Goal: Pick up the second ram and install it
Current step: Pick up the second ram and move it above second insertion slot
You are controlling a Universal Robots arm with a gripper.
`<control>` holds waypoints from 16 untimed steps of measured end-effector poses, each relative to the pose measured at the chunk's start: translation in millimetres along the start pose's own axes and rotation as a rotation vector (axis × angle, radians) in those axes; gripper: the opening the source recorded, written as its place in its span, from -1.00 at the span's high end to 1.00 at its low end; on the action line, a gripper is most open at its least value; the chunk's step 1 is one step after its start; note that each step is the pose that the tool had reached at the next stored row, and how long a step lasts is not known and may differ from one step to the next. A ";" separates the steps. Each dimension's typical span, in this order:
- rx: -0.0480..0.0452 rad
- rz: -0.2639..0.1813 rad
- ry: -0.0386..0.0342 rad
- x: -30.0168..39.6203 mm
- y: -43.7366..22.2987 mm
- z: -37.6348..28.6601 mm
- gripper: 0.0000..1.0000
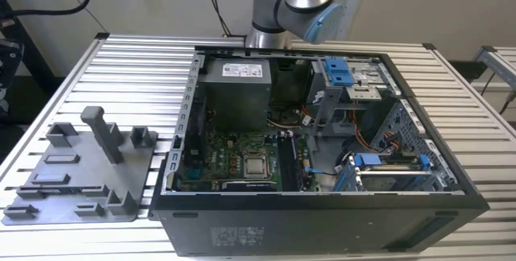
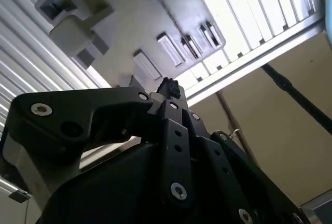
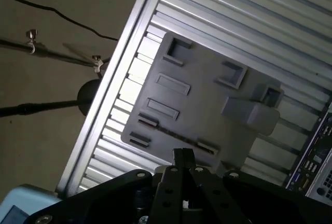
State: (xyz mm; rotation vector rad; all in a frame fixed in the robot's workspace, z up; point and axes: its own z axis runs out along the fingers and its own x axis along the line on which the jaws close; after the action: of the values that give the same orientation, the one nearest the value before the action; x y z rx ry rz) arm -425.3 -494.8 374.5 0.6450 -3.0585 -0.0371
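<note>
Exterior view: open computer case [image 1: 322, 219] on a slatted tabletop [image 1: 137, 61], w/ a grey holder plate [image 1: 72, 176] beside it and the arm [image 1: 294, 1] rising behind the case. First wrist view looks past the end effector [image 3: 183, 156] at that plate, which lies straight beyond its tips and well apart from them. One corner of the case sits off to the side. Second wrist view gives the same: end effector high over the plate, touching nothing. Its tips meet w/ no gap btwn them and nothing visible in the pinch, so it reads as closed and empty.

Second ram: can't pick it out for sure. A thin dark line [image 3: 176, 133] across the plate, just past the tips in the first wrist view, may be the board seen edge-on, but that's a guess.

Step in hand looks like the approach for pickup, task barely begun. To do it well, imo: open before descending, centre over the board's length, square the gripping faces to its flat sides, come down straight, avoid the plate's tall posts [image 1: 101, 131], and grip firmly enough to lift w/o bending it.
</note>
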 end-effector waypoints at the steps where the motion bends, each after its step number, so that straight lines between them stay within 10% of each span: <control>1: 0.0003 -0.007 0.0003 0.0 0.0 0.0 0.79; 16: 0.0063 -0.106 0.0051 -0.1 0.9 0.3 0.79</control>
State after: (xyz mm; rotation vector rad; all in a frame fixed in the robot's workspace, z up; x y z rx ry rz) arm -425.6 -493.9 374.2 0.8062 -3.0176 -0.0271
